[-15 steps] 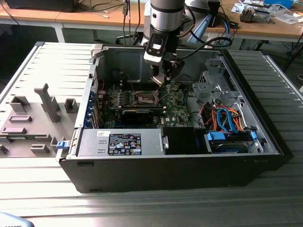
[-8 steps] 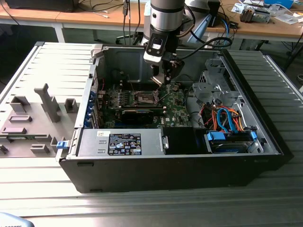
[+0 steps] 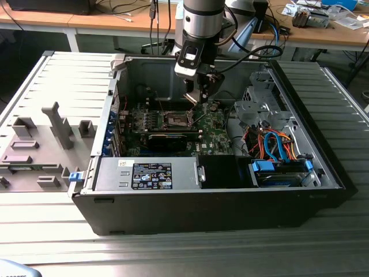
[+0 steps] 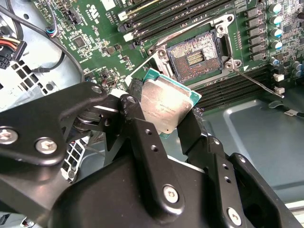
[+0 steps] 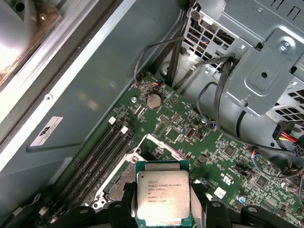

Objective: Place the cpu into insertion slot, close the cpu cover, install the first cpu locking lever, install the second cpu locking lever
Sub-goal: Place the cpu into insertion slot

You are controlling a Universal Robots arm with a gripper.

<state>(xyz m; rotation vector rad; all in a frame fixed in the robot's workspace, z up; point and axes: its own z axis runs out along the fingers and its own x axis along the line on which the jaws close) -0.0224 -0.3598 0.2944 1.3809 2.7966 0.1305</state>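
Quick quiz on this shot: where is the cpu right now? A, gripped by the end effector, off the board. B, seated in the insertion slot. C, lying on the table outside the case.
A: the cpu sits clamped in the end effector, and the insertion slot shows bare contacts.

You will find no print here that reads out cleanly. In the first wrist view the cpu (image 5: 163, 197) carries a small logo and several lines of fine dark lettering on its metal face, too small to make out. A white label (image 5: 49, 130) with a dark mark sits on the grey case wall (image 5: 95, 85). In the exterior view, at the lower middle of the frame, a black label (image 3: 152, 176) with white blocks of text and symbols stands on the power supply box (image 3: 109, 180). A small white sticker (image 3: 126, 163) lies just beside that label. In the second wrist view the green board (image 4: 95, 28) bears white printed marks, which are illegible.
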